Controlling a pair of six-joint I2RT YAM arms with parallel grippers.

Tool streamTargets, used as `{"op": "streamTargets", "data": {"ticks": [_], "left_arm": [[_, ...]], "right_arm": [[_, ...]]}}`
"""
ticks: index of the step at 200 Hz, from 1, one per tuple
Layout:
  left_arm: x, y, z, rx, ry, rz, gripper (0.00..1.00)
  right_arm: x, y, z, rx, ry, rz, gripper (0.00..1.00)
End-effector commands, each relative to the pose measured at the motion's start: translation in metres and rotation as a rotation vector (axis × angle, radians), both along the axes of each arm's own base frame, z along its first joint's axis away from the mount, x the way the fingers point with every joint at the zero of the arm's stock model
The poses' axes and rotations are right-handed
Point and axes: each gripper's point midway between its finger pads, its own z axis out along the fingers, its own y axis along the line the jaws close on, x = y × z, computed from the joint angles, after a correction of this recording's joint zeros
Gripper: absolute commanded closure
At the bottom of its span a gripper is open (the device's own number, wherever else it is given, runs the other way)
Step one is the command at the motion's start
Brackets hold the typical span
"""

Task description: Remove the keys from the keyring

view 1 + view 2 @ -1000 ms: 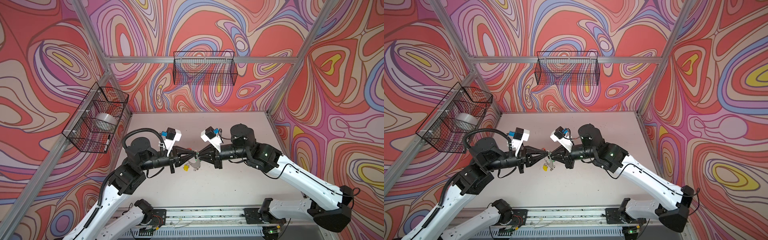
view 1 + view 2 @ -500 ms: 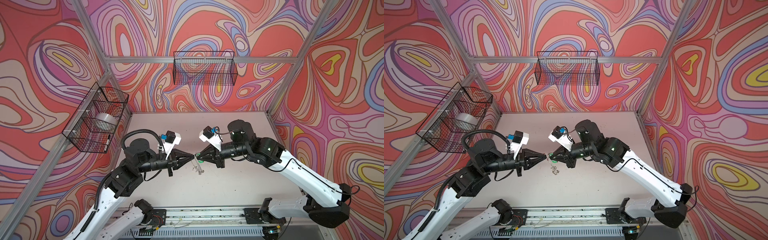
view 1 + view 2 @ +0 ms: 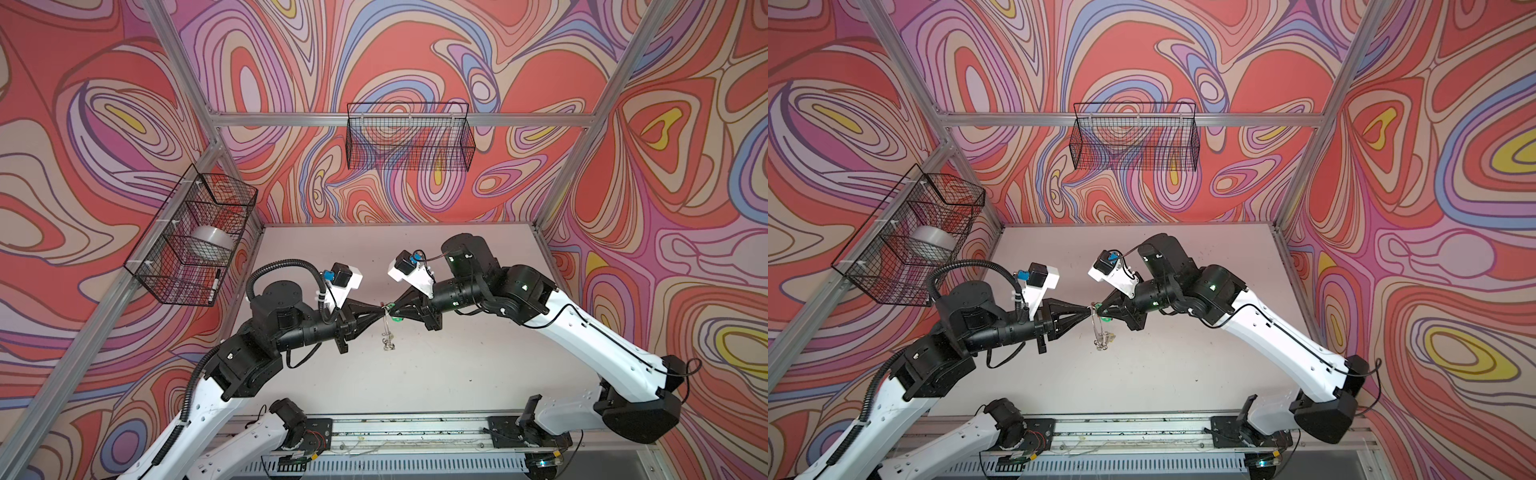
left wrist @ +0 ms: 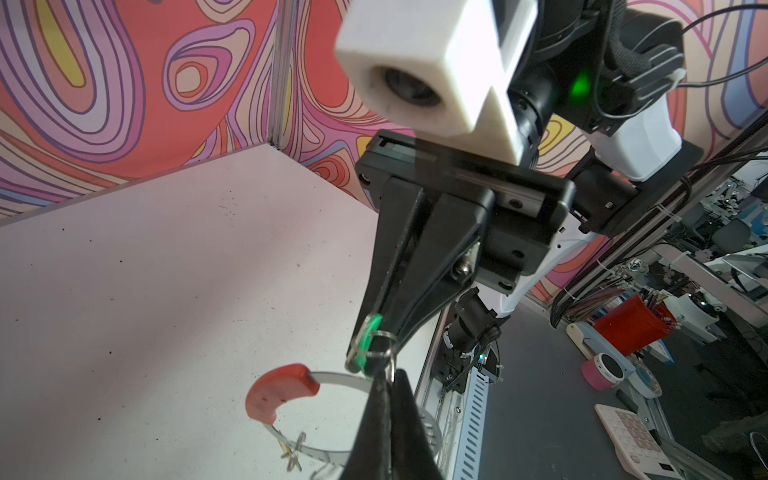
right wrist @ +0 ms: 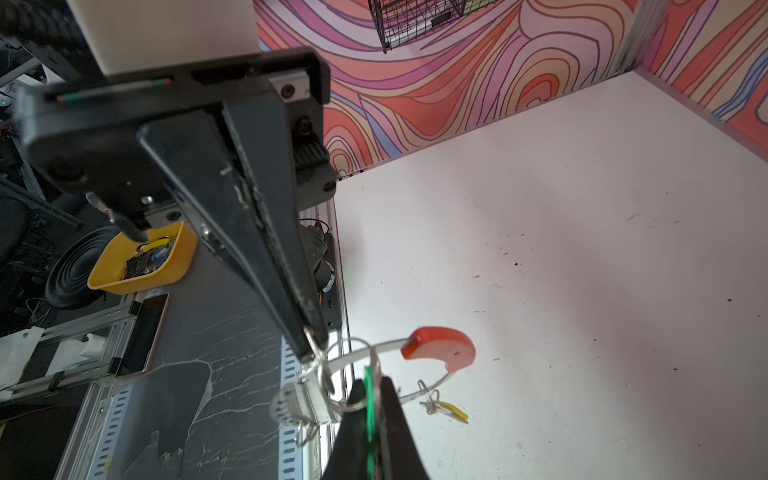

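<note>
The keyring (image 4: 332,377), a flat grey band with a red curved segment (image 4: 278,390), hangs in the air between my two grippers, well above the table. In both top views it dangles edge-on (image 3: 387,334) (image 3: 1100,332) below the meeting fingertips. My left gripper (image 4: 388,376) is shut on a small split ring (image 5: 322,359) at the band's edge. My right gripper (image 5: 372,384) is shut on the green-tagged key (image 5: 368,395), which is linked to that split ring. The yellow-tagged key (image 5: 451,410) hangs free from the band's lower part.
The white table (image 3: 457,365) lies below the hanging ring. One black wire basket (image 3: 409,137) is on the back wall. Another wire basket (image 3: 195,237), on the left wall, holds a tape roll. The rail (image 3: 407,432) runs along the front edge.
Both grippers turned slightly while staying shut. The keyring swung from lying nearly flat between them to hanging edge-on beneath the fingertips.
</note>
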Motion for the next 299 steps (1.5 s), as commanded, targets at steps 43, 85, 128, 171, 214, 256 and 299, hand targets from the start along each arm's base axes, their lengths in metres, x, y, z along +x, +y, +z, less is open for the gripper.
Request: {"op": "streamTargets", "data": {"ticks": [43, 85, 128, 171, 214, 256, 299], "left_arm": [[-0.002, 0.005, 0.013, 0.014, -0.064, 0.035, 1.0], [-0.012, 0.003, 0.017, -0.018, -0.076, -0.01, 1.0], [-0.024, -0.003, 0.021, -0.041, -0.055, -0.089, 1.0], [-0.026, -0.003, 0.019, -0.037, -0.04, -0.097, 1.0], [-0.036, -0.004, 0.026, -0.087, -0.042, -0.144, 1.0], [-0.04, -0.004, 0.038, -0.144, -0.056, -0.156, 1.0], [-0.038, -0.003, 0.044, -0.173, -0.06, -0.141, 1.0]], "right_arm": [[0.008, -0.002, 0.004, -0.031, -0.043, 0.002, 1.0], [0.011, -0.004, 0.003, -0.04, -0.051, -0.004, 1.0], [0.014, -0.004, 0.006, -0.033, -0.058, -0.004, 1.0], [0.014, -0.003, 0.014, -0.02, -0.077, 0.0, 1.0], [0.014, -0.002, 0.013, -0.023, -0.075, 0.01, 1.0], [0.012, 0.0, 0.003, -0.022, -0.051, 0.018, 1.0], [0.009, 0.0, -0.005, -0.01, -0.025, 0.025, 1.0]]}}
